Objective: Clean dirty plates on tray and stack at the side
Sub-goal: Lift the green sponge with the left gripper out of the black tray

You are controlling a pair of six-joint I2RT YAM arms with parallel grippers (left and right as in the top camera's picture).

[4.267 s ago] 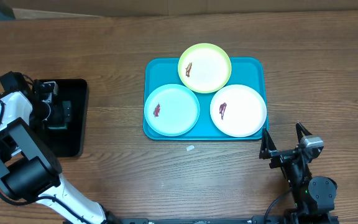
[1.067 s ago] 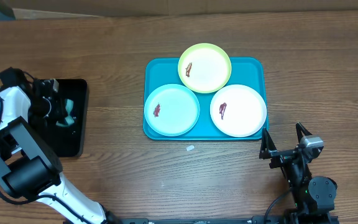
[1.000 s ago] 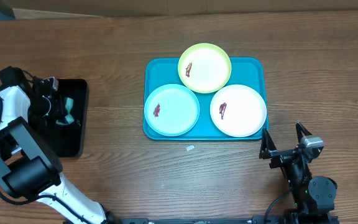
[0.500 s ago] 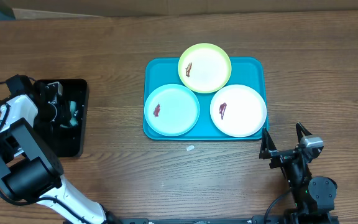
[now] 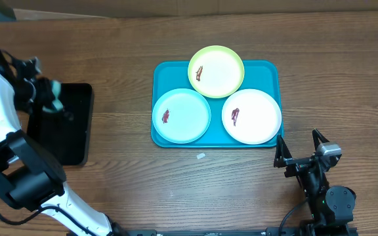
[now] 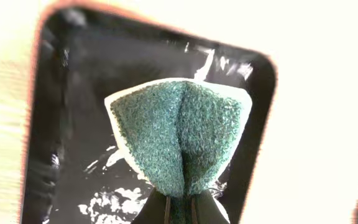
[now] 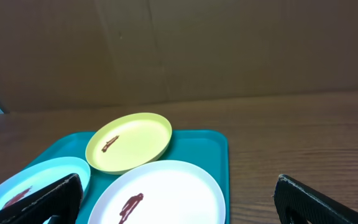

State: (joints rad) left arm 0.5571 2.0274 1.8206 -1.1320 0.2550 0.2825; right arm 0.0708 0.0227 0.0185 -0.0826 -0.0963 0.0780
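Three plates lie on the turquoise tray [image 5: 268, 67], each with a reddish-brown smear: a yellow-green plate [image 5: 216, 71] at the back, a bluish-white plate [image 5: 182, 116] front left, a white plate [image 5: 252, 116] front right. Far to the left, my left gripper [image 5: 44, 95] is shut on a folded green sponge [image 6: 179, 130], held above the black tray [image 6: 73, 124]. My right gripper [image 5: 298, 137] stands open near the turquoise tray's front right corner, nothing between its fingers. The right wrist view shows the white plate [image 7: 160, 193] closest, then the yellow-green plate [image 7: 129, 146].
The black tray [image 5: 71, 131] sits on the wooden table at the left, its wet floor glinting. A small white scrap [image 5: 201, 156] lies on the table in front of the turquoise tray. A cardboard wall stands behind the table.
My left gripper has lifted the sponge out of the black tray and swung it up toward the tray's far left corner. The right arm and the plates have not moved.
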